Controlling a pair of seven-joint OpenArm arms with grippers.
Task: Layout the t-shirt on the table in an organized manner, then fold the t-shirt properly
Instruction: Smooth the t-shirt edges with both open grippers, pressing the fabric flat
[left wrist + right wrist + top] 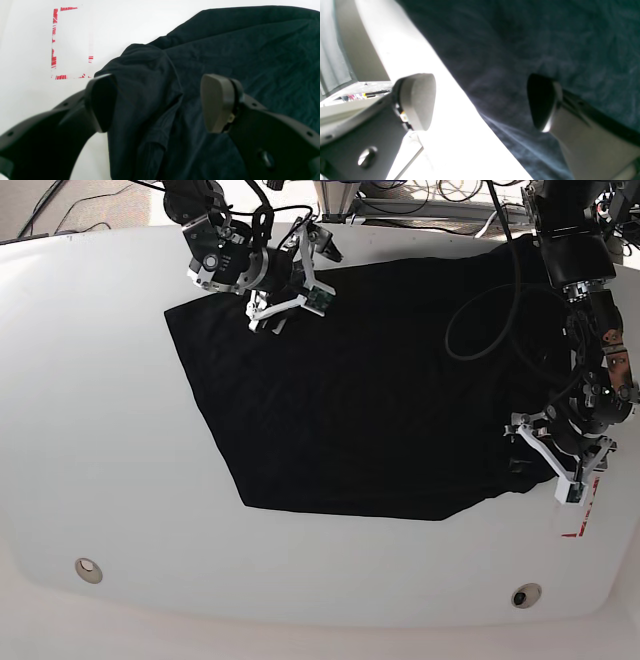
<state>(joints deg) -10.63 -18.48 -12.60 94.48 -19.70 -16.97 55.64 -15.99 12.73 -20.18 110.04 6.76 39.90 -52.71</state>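
Left wrist view: a red rectangular tape mark (71, 42) sits on the glossy white tabletop (30, 95) just beyond a bunched sleeve of the large plain black fabric t-shirt (225, 50). My left end effector (160, 102) hangs spread wide over that sleeve fold, pinching nothing.

Right wrist view: the garment's straight edge (545, 37) runs diagonally across the bright tabletop (450, 130). My right end effector (480, 102) straddles that edge, jaws wide apart, one over bare white, the other over cloth; I cannot tell whether it touches.

Base view: the t-shirt (350, 410) lies spread across the tabletop's (100, 430) middle. Two small round holes (88, 569) mark the near rim. Black cables (480, 310) loop over the cloth near the left end effector (545, 455); the right end effector (285, 300) sits at the far edge.
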